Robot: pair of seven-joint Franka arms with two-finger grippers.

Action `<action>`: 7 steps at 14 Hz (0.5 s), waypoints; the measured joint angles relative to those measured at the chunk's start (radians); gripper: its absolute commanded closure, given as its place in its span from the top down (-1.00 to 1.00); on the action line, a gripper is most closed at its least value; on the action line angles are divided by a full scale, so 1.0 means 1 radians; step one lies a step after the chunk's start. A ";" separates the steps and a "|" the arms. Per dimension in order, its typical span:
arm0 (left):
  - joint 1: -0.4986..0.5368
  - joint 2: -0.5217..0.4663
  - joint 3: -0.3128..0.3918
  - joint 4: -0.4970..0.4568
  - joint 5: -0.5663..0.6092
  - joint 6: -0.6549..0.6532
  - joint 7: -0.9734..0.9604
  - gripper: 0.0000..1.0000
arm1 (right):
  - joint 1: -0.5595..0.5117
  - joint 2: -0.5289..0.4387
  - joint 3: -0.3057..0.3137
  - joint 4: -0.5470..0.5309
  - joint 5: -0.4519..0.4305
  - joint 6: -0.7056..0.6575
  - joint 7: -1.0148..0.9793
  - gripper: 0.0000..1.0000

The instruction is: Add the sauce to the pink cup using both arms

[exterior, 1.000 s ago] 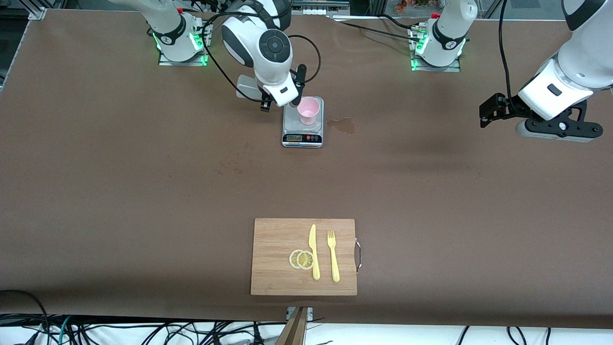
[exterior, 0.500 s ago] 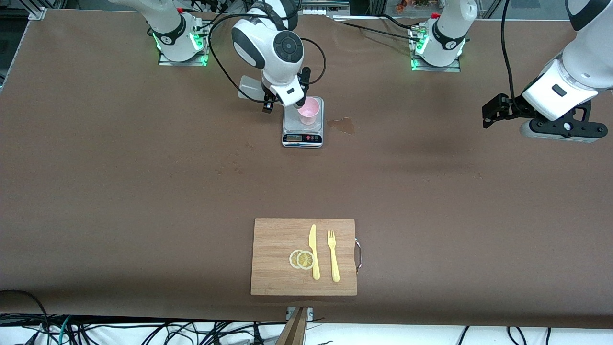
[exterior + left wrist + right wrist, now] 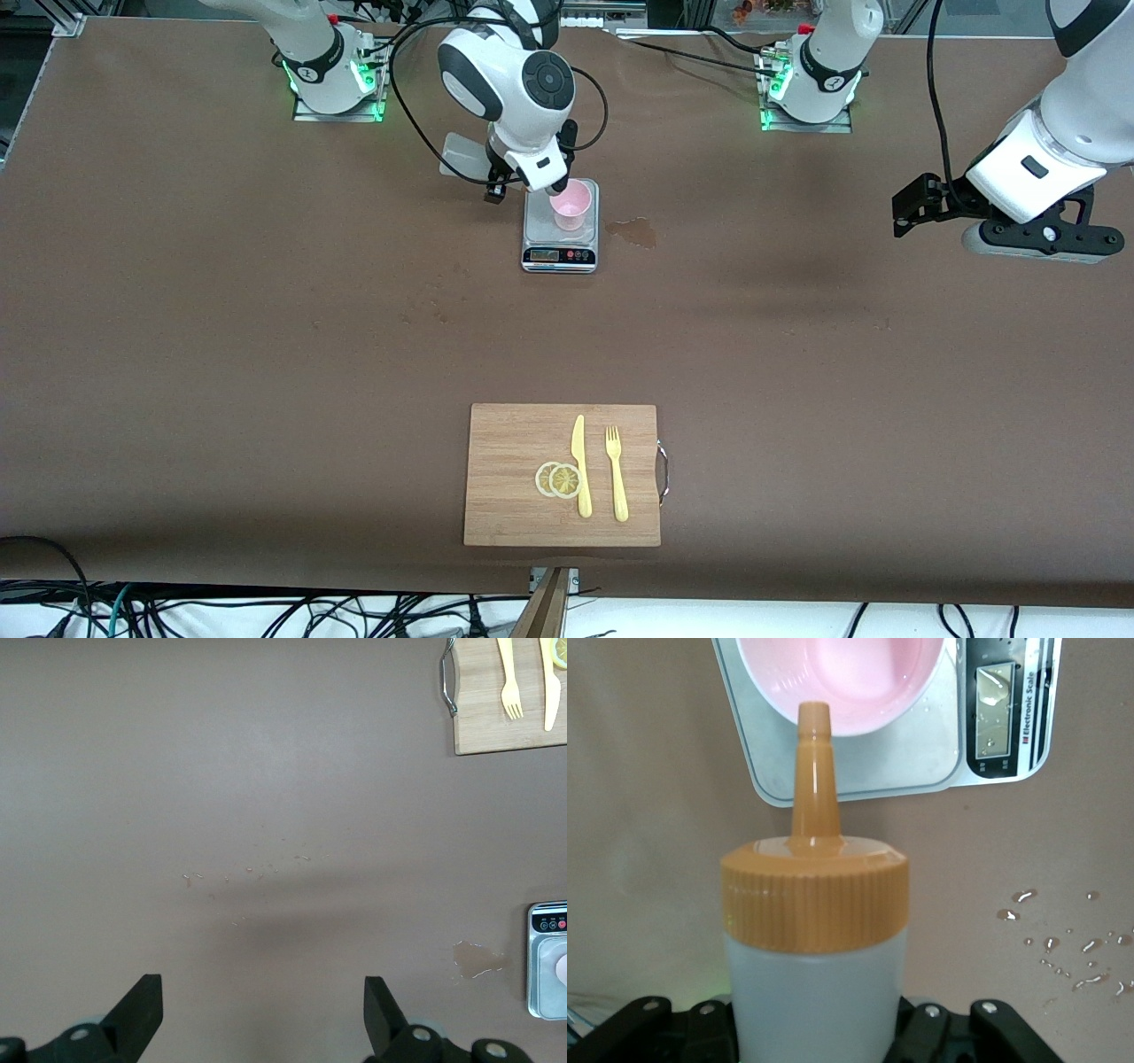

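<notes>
The right gripper (image 3: 536, 182) hangs over the edge of a digital kitchen scale (image 3: 560, 250), its fingers pinched on the body of the sauce bottle (image 3: 815, 939), a whitish squeeze bottle with an orange ribbed cap. In the right wrist view the bottle's orange nozzle (image 3: 813, 771) points at the rim of the pink cup (image 3: 843, 678), its tip overlapping the cup's edge as seen from that camera. The pink cup (image 3: 570, 204) stands upright on the scale's steel platform, just beside the right gripper, with the scale's display and buttons on the side nearer the front camera. A small wet stain (image 3: 634, 231) marks the brown table (image 3: 266, 354) just beside the scale, toward the left arm's end, and droplets (image 3: 1063, 939) dot the table near the scale in the right wrist view. The left arm waits well apart from the scale, its left gripper (image 3: 261, 1014) held in the air over bare table at the left arm's end, fingers spread wide with nothing between them. Well apart from the scale, nearer the front camera, a bamboo cutting board (image 3: 505, 496) with a metal handle carries two lemon slices (image 3: 558, 479), a yellow plastic knife (image 3: 580, 465) and a yellow plastic fork (image 3: 617, 474) side by side.
</notes>
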State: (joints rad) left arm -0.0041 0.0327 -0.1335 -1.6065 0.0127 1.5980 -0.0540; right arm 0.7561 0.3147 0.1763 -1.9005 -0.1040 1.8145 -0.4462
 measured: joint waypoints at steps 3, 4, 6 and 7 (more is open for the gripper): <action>0.000 0.000 0.000 0.000 0.000 0.000 0.000 1.00 | 0.008 0.025 0.000 0.048 -0.005 -0.043 0.002 -0.31; 0.000 0.000 0.000 0.000 0.000 0.000 0.000 1.00 | 0.009 0.031 0.000 0.061 -0.005 -0.051 0.003 -0.31; 0.000 0.000 0.000 0.000 0.000 0.000 0.000 1.00 | 0.009 0.038 0.000 0.071 -0.005 -0.057 0.003 -0.30; 0.000 0.000 0.000 0.000 0.000 0.000 0.000 1.00 | 0.009 0.039 0.000 0.072 -0.005 -0.058 0.003 -0.30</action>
State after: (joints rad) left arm -0.0040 0.0327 -0.1335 -1.6062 0.0127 1.5980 -0.0540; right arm 0.7653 0.3536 0.1762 -1.8284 -0.1092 1.7564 -0.4430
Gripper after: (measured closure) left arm 0.000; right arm 0.648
